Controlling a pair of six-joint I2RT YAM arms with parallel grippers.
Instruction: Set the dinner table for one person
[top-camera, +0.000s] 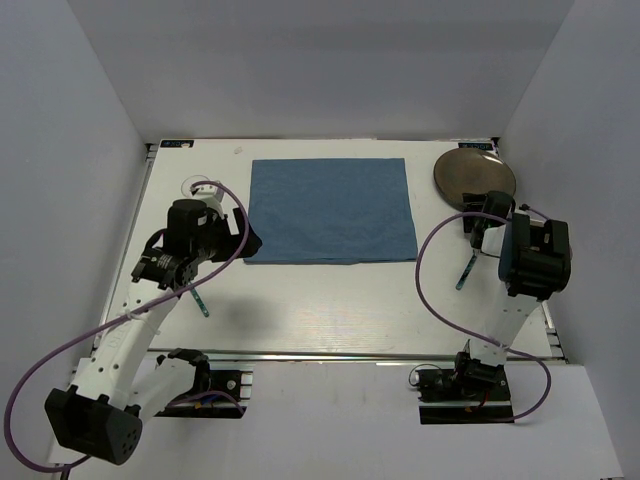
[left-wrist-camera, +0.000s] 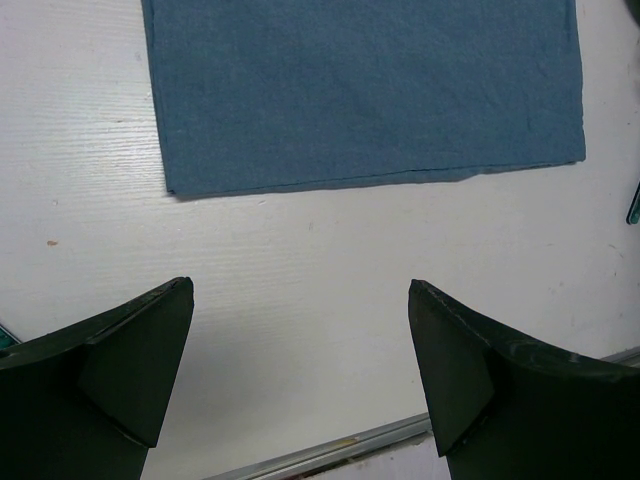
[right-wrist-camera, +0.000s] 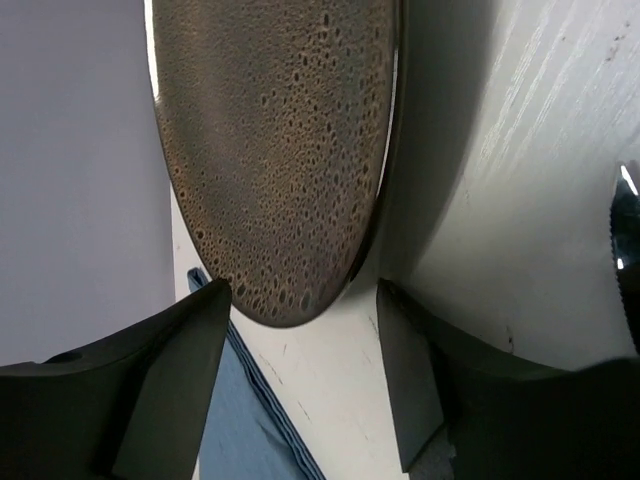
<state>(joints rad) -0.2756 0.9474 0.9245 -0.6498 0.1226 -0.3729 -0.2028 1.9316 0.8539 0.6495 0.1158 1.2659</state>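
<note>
Worktop – big, white and flat, with a metal rail along its near edge – fills most of the view from above, and all the other things sit on it. A blue mat lies flat in the far middle of it. Off the far right corner of the mat, a little way apart from it, rests a round brown plate with lots of tiny dark spots. Left of the mat stands a clear cup, partly hidden by the left arm. A thin tool with a blue-green handle lies nearer than the mat's left corner, and a second thin tool of the same kind lies to the right of the mat, nearer than the plate. The left pincer hangs high at the left edge of the mat, by its near left corner – its two dark fingers stand wide apart and nothing is between them. The right pincer is on the plate's side of the mat, right at the near rim of the plate. Its fingers are apart too, and the plate's edge sits by the gap between their tips; I cannot tell if they touch it.
</note>
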